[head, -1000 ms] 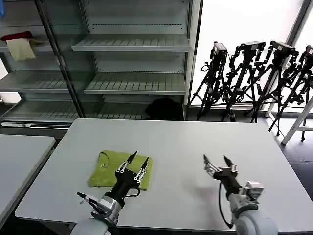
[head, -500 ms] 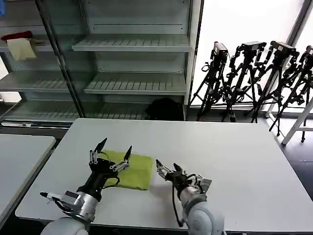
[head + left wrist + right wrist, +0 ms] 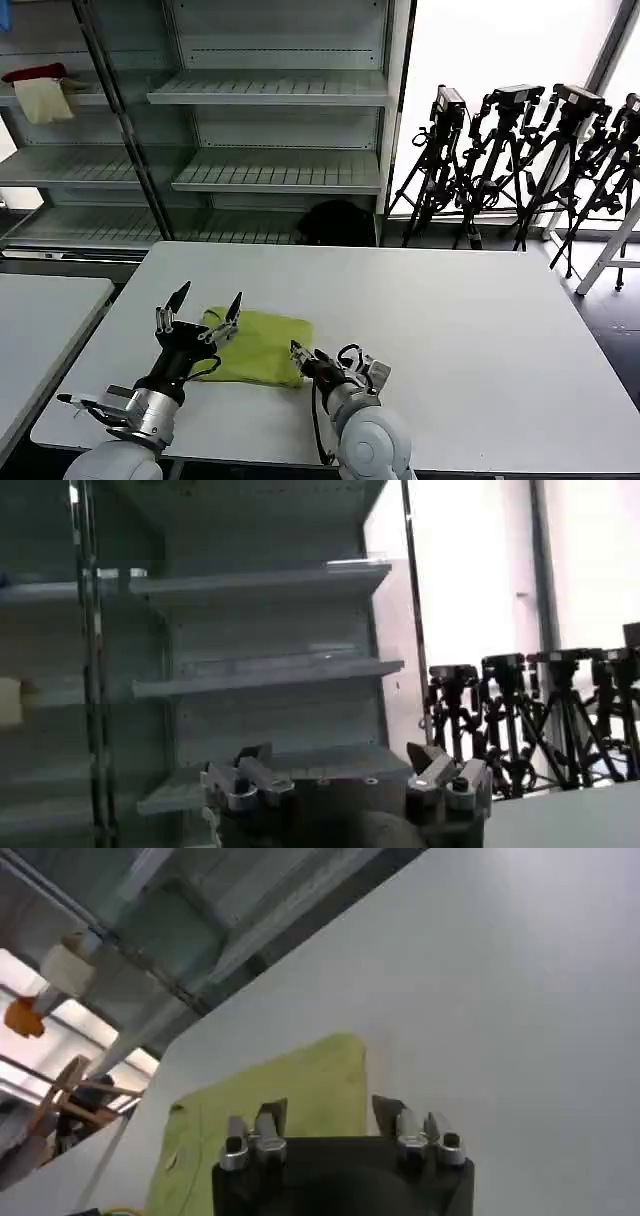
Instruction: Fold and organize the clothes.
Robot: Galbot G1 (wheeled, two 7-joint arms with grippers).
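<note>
The clothes, a lime-green T-shirt (image 3: 262,345) folded into a compact rectangle, lie on the white table (image 3: 450,320) near its front left. My left gripper (image 3: 208,305) is open and raised over the shirt's left edge, its fingertips pointing up and away. In the left wrist view this gripper (image 3: 335,770) faces the shelves with nothing between its fingers. My right gripper (image 3: 300,355) is nearly closed and low at the shirt's front right corner. From the right wrist, the gripper (image 3: 330,1113) points at the shirt (image 3: 290,1098), whose right edge lies between the fingers.
A metal shelving unit (image 3: 270,90) stands behind the table, with a red cloth (image 3: 35,72) and a cream cloth (image 3: 42,100) on its upper left shelf. Black tripods (image 3: 520,150) stand at the back right. A second table (image 3: 40,320) sits to the left.
My right arm swung left across the table to the shirt's front right corner. My left gripper moved from above the shirt's middle to its left edge, staying open.
</note>
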